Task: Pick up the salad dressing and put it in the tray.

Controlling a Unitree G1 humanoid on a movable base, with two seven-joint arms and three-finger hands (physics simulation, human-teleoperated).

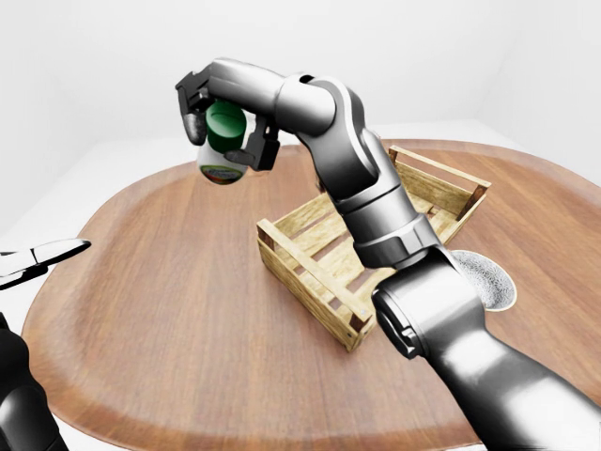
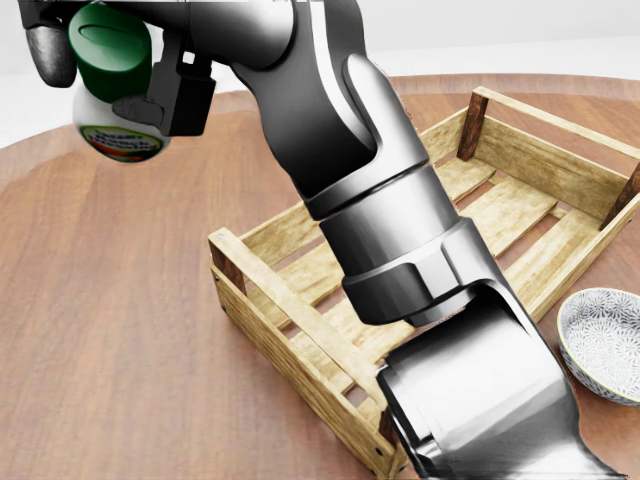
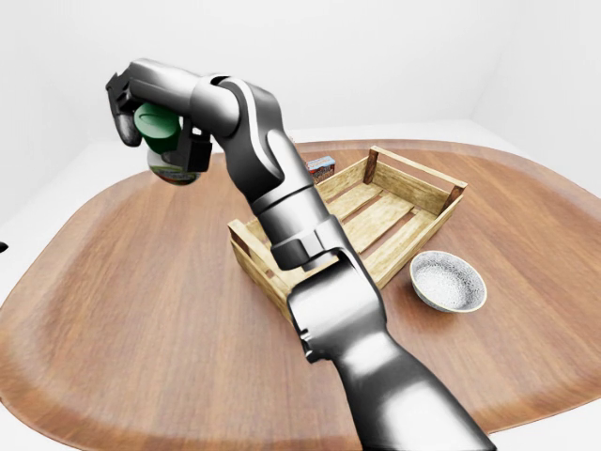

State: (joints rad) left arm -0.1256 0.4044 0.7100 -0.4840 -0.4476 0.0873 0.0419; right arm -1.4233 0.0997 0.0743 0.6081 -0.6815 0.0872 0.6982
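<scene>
The salad dressing [image 1: 223, 160], a pale bottle with a green cap and a coloured label, hangs tilted high above the table, left of the wooden tray [image 3: 413, 175]. My right hand [image 1: 223, 138] is shut on it, with the fingers [image 2: 48, 52] round the cap and the thumb against the bottle's side. The head view shows bottle [image 2: 118, 125] and hand at the top left, and the forearm crosses over the tray's near end [image 2: 262, 290]. The tray is a slatted crate with nothing in it. My left hand [image 1: 42, 258] pokes in at the left edge, fingers spread, holding nothing.
A chocolate pudding box [image 3: 320, 167] stands just beyond the tray's far long side. A patterned grey bowl [image 3: 449, 282] sits to the right of the tray. The round wooden table [image 3: 141, 310] drops off to a white floor all round.
</scene>
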